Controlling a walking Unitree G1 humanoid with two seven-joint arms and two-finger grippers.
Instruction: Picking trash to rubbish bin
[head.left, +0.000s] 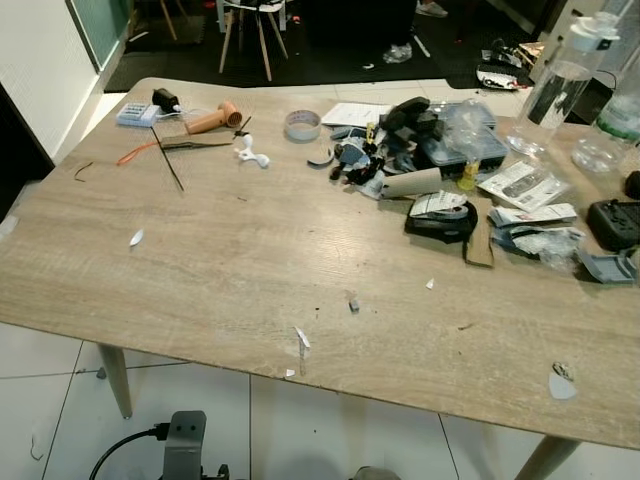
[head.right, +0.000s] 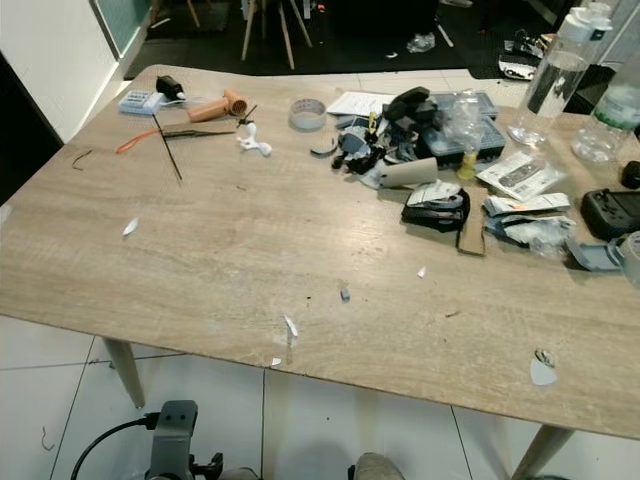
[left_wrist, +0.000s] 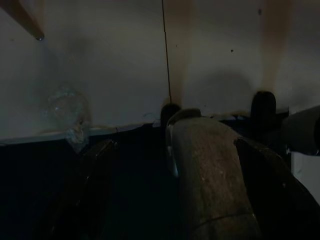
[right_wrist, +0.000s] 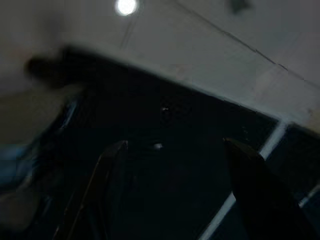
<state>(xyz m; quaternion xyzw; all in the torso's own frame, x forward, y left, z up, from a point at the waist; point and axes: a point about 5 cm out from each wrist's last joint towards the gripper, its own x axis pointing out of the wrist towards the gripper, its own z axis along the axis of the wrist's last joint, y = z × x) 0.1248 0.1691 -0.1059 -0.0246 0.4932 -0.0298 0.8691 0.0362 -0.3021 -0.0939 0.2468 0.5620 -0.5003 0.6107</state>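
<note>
Small paper scraps (head.left: 301, 339) are noted near the front edge of the wooden table (head.left: 200, 270), with mixed clutter (head.left: 440, 160) toward the far right. The left gripper (left_wrist: 175, 185) and right gripper (right_wrist: 175, 190) hang low, fingers spread and empty. Thin scraps may be nudged off the edge by a flat approach; no bin is sighted.

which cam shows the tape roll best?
Right eye view: the tape roll stands clear at the table's far side. Left eye view shows it equally whole. Both wrist views are dark, aimed at the floor.
</note>
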